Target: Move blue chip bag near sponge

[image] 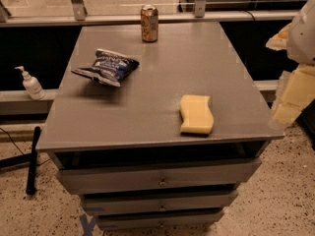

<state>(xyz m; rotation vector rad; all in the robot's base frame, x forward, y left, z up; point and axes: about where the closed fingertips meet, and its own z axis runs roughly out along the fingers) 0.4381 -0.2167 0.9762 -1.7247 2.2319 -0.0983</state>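
Note:
The blue chip bag (106,66) lies crumpled on the left part of the grey cabinet top (147,107), its white lettering facing up. The pale yellow sponge (197,113) lies flat near the front right of the same top, well apart from the bag. My gripper (293,96) is at the right edge of the view, beyond the cabinet's right side, off the surface and to the right of the sponge. It holds nothing that I can see.
A gold-brown drink can (149,23) stands upright at the back edge of the top. A white pump bottle (31,84) stands on a ledge to the left. A black handle (32,159) leans by the cabinet's left side. Drawers (157,181) are below.

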